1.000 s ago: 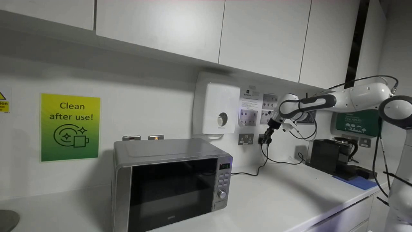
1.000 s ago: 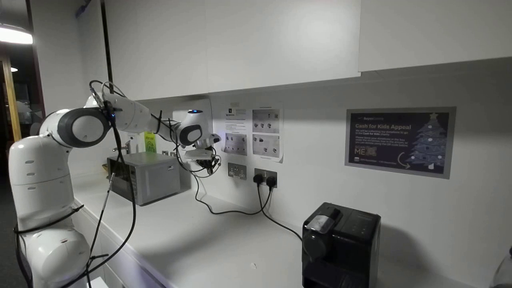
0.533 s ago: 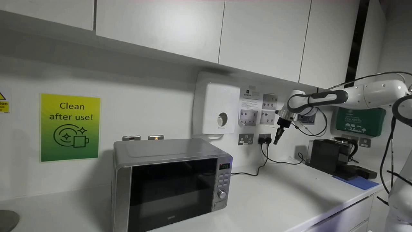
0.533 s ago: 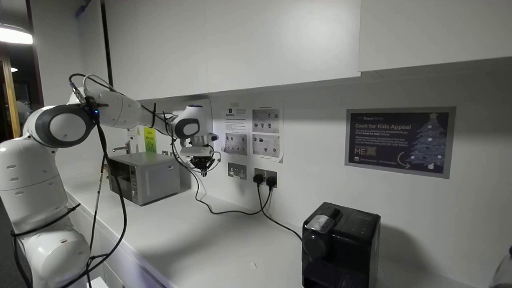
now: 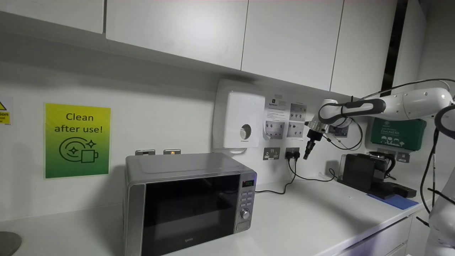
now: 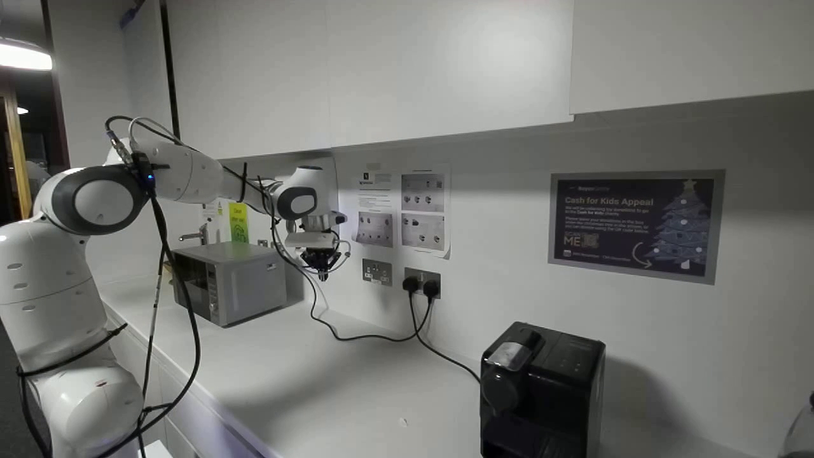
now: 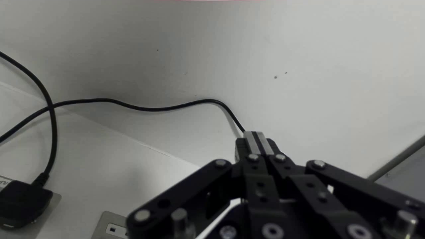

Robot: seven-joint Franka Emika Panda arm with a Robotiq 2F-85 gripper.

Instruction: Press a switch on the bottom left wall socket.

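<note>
Black end effector point(image 7: 258, 142), jaws tog., clear of L. socket point(image 6: 377, 272) edge

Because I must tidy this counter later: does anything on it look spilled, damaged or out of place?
A small pale scrap lies on the counter near the coffee machine; it looks like litter, though too small to identify. In the wrist view, dark specks mark the counter. I see no spill or damage.

A silver microwave point(image 5: 190, 202) stands on the counter point(image 5: 298, 213) — well apart, a black coffee machine point(image 6: 545, 391).
</note>
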